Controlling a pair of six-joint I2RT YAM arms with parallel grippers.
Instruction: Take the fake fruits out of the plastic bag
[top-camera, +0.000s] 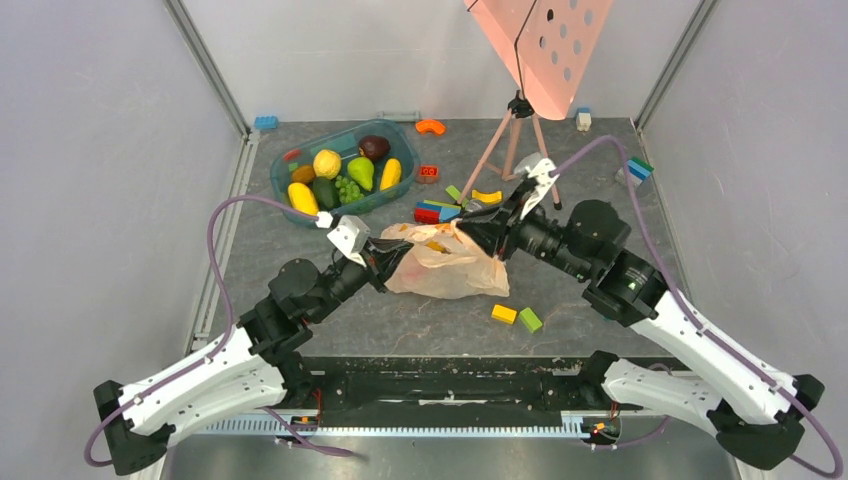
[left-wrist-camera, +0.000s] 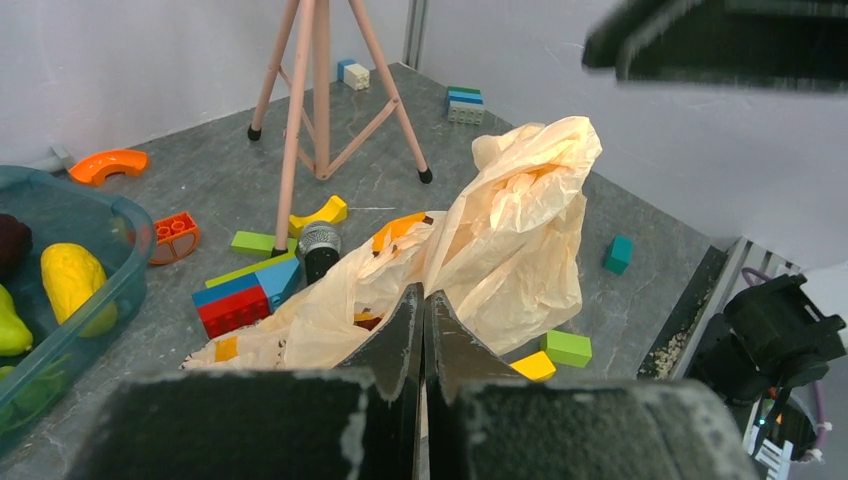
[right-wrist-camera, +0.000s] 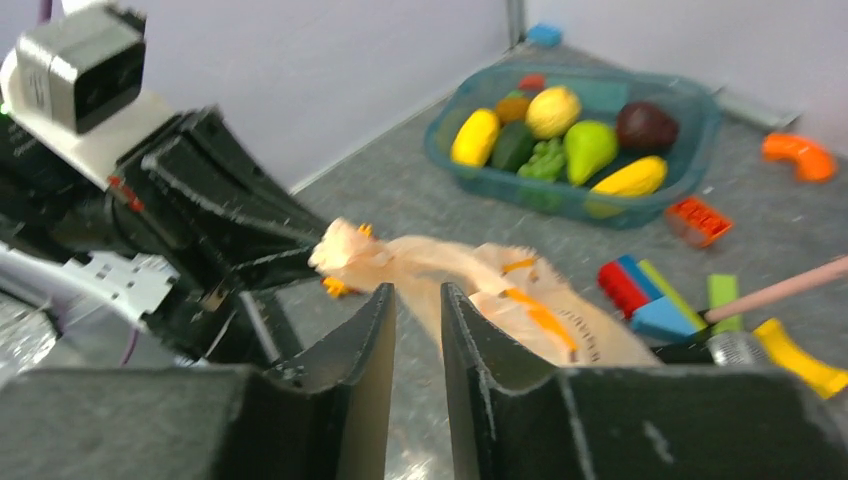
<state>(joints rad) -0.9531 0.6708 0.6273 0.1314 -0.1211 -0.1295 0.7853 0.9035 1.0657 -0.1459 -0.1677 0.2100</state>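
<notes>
Evidently our left gripper (left-wrist-camera: 422, 296) clamps the plastic bag (left-wrist-camera: 510, 250) at its fingertips, anchoring it; the right gripper (right-wrist-camera: 413, 295) straddles film between its fingers, though we cannot tell whether it grips.

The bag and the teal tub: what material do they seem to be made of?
The bag looks like thin, soft plastic film, translucent cream with slight sheen: it crinkles and folds. The tub looks like rigid, tinted see-through teal plastic: the fruits show through its wall.
</notes>
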